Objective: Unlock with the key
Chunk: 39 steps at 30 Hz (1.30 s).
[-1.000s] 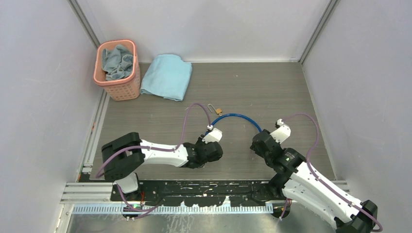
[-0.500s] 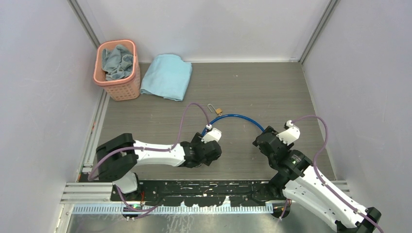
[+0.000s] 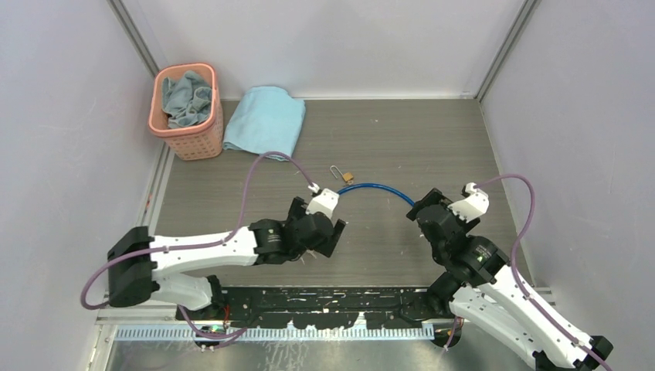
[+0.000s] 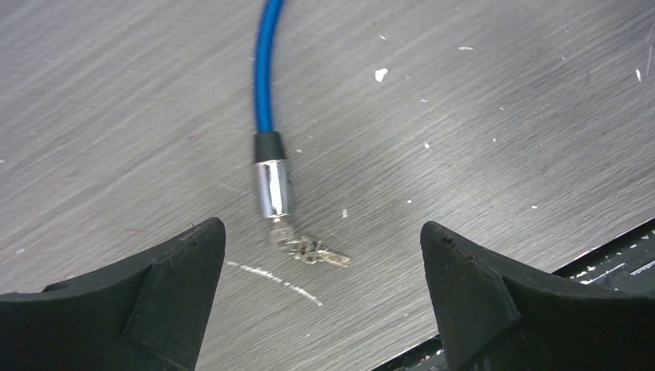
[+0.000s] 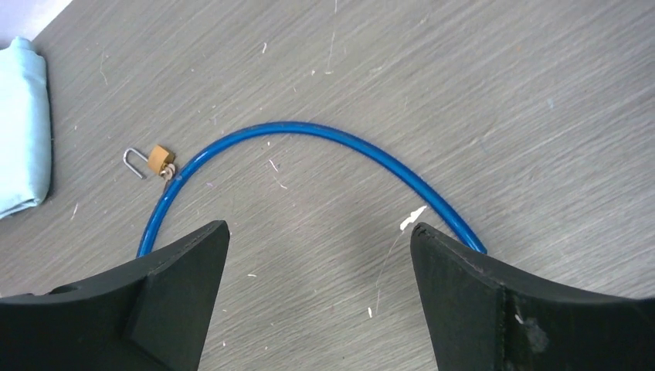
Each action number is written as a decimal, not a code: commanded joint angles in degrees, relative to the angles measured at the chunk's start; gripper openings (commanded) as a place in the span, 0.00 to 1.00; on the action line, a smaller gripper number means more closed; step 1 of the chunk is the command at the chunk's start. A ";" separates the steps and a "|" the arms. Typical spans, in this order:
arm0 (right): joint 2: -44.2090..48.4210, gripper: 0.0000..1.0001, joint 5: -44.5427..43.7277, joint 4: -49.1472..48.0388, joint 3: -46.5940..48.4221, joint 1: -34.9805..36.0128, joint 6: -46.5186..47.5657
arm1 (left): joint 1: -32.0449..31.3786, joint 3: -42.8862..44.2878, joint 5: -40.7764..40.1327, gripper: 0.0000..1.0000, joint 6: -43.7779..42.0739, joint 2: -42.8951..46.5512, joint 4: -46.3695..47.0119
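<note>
The key [image 4: 320, 253] is a tiny silvery piece lying flat on the table, just off the silver metal end [image 4: 272, 188] of the blue cable [image 4: 266, 69]. My left gripper [image 4: 320, 226] hovers over it, open, its fingers wide on either side and touching nothing. From above, the left gripper [image 3: 332, 232] sits at the cable's left end. The small brass padlock [image 5: 160, 160] lies beside the cable's arc [image 5: 309, 127], its shackle swung out. My right gripper [image 5: 318, 226] stands open and empty; its right finger [image 5: 494, 301] covers the cable's other end. From above, the padlock [image 3: 347, 177] lies at mid-table and the right gripper [image 3: 427, 207] near the cable's right end.
A pink basket [image 3: 202, 141] holding cloth stands at the back left, with a folded light-blue towel [image 3: 265, 121] next to it. Grey walls close in the table on three sides. A black rail [image 3: 324, 300] runs along the near edge.
Both grippers have opened wide. The left arm's elbow swung out to the left and its gripper rose; the right gripper shifted a little to the right. The cable stayed put.
</note>
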<state>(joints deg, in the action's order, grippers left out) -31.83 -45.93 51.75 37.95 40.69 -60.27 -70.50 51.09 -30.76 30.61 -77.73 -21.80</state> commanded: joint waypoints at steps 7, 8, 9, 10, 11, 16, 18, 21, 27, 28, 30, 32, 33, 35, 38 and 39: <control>-6.90 0.93 0.69 -11.79 8.48 -0.13 17.10 | 8.59 -3.72 -13.48 0.98 -1.84 20.15 -10.66; -7.84 0.93 1.40 -12.88 9.13 -0.10 18.61 | 9.81 -4.62 -15.63 0.98 -0.14 23.01 -11.92; -8.79 0.93 2.85 -13.93 9.88 -0.15 20.53 | 10.99 -5.58 -16.75 0.98 0.25 24.85 -12.05; -9.88 0.93 4.00 -14.59 10.62 -0.13 21.94 | 12.33 -6.71 -17.39 0.98 0.14 26.60 -11.61; -11.09 0.95 4.50 -14.79 11.59 -0.13 22.66 | 13.09 -7.80 -17.73 0.99 -0.17 28.07 -11.08; -17.50 1.00 7.16 -16.47 15.64 -0.11 26.56 | 15.49 -10.53 -21.71 1.00 -1.21 29.62 -11.38; -19.84 1.00 6.77 -17.59 16.72 -0.12 27.48 | 16.55 -11.04 -22.64 1.00 -3.03 28.72 -10.30; -23.23 1.00 2.29 -19.00 17.73 -0.12 28.52 | 17.59 -11.74 -25.60 1.00 -4.99 26.80 -8.04; -32.09 1.00 -14.81 -15.21 20.98 -1.44 25.07 | 19.66 -16.73 -35.00 1.00 -17.98 26.13 5.61; -32.44 1.00 -16.34 -15.42 20.74 -1.85 24.13 | 20.45 -18.66 -35.43 1.00 -20.69 26.84 9.47; -31.59 1.00 -15.72 -20.06 18.16 -2.78 26.58 | 22.89 -22.47 -32.50 1.00 -24.39 28.44 16.75; -29.65 1.00 -11.68 -29.23 13.38 -3.52 32.71 | 26.03 -25.59 -29.88 1.00 -26.46 29.56 22.24; -28.66 1.00 -10.70 -33.62 10.88 -3.71 35.17 | 27.92 -26.51 -28.56 1.00 -26.80 29.80 24.11; -27.00 1.00 -11.57 -42.06 5.42 -3.86 39.14 | 32.77 -28.01 -26.14 1.00 -26.90 29.51 27.67; -25.25 1.00 -13.59 -52.21 -1.19 -4.31 43.99 | 38.66 -28.64 -19.83 1.00 -24.76 27.85 31.76; -24.90 1.00 -13.46 -55.95 -3.25 -4.39 45.89 | 39.99 -28.83 -18.99 1.00 -24.68 26.80 33.85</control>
<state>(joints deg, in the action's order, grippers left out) -58.96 -56.10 15.22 40.58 36.86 -23.53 -35.73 22.09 -55.37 6.15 -49.36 -2.22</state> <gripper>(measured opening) 0.996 0.995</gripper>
